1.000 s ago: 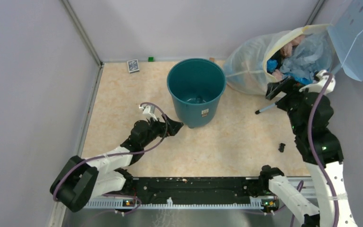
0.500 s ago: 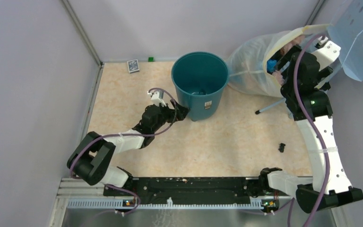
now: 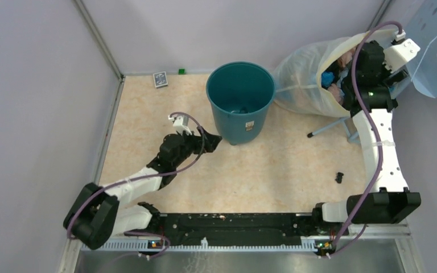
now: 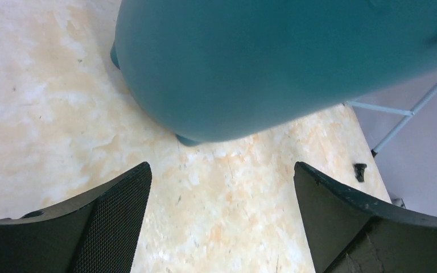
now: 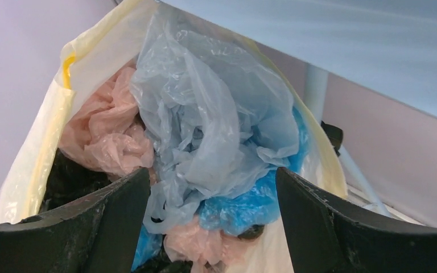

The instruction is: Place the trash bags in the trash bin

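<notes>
The teal-green trash bin [image 3: 233, 122] stands upright at the back middle of the floor; in the left wrist view its wall [image 4: 273, 62] fills the top. My left gripper [image 3: 212, 140] is open and empty, held above the floor just left of the bin's base, and the fingers do not touch the bin [image 4: 222, 170]. The pale blue-grey trash bag [image 5: 205, 114] lies crumpled in the mouth of the big cloudy-white sack [image 3: 299, 79]. My right gripper [image 5: 213, 176] is open, its jaws on either side of that bag's lower folds, and grips nothing. In the top view the right gripper [image 3: 347, 77] is at the sack's mouth.
Pink bags [image 5: 105, 139], bright blue bags [image 5: 250, 207] and black ones share the sack. A blue perforated metal panel [image 3: 435, 40] hangs over it, with a thin metal leg [image 3: 325, 128] below. A small black piece [image 3: 339, 177], a patterned box [image 3: 159, 78] and a green cube [image 3: 181, 71] lie on the floor.
My right arm has reached back into the sack's mouth. The bin has shifted slightly right and back. My left gripper went up to the bin's base, then drew back a little.
</notes>
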`<action>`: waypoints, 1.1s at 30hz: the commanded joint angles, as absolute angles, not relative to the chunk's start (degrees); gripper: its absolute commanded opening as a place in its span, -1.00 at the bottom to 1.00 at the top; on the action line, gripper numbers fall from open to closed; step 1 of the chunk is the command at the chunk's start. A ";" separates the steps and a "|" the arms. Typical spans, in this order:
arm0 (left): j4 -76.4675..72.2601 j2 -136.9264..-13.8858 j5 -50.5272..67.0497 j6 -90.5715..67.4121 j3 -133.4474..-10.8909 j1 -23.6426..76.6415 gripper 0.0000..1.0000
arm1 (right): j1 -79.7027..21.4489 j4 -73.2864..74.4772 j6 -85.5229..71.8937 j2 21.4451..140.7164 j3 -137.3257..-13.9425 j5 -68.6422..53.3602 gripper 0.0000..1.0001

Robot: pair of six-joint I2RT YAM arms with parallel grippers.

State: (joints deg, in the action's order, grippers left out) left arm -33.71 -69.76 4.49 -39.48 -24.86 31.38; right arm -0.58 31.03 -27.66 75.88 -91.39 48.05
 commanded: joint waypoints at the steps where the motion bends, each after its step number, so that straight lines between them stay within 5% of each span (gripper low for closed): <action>1: -27.26 -60.64 6.52 -36.84 -21.58 31.17 0.97 | 1.92 26.95 -27.87 79.77 -96.10 48.01 0.60; 6: -16.50 -50.68 4.86 -34.93 -20.07 31.13 0.97 | 6.79 27.14 -31.28 83.34 -97.35 43.34 0.53; 12: -12.58 -42.25 2.98 -36.17 -17.58 31.20 0.97 | 7.82 26.19 -30.08 84.03 -98.71 35.86 -1.00; 23: -17.73 -47.49 9.31 -37.84 -17.85 31.19 0.97 | -1.10 24.93 -28.99 71.63 -97.16 24.11 -1.00; 33: -17.31 -52.54 16.42 -36.56 -20.47 31.16 0.97 | -1.25 19.43 -23.77 72.65 -114.31 -4.02 -1.00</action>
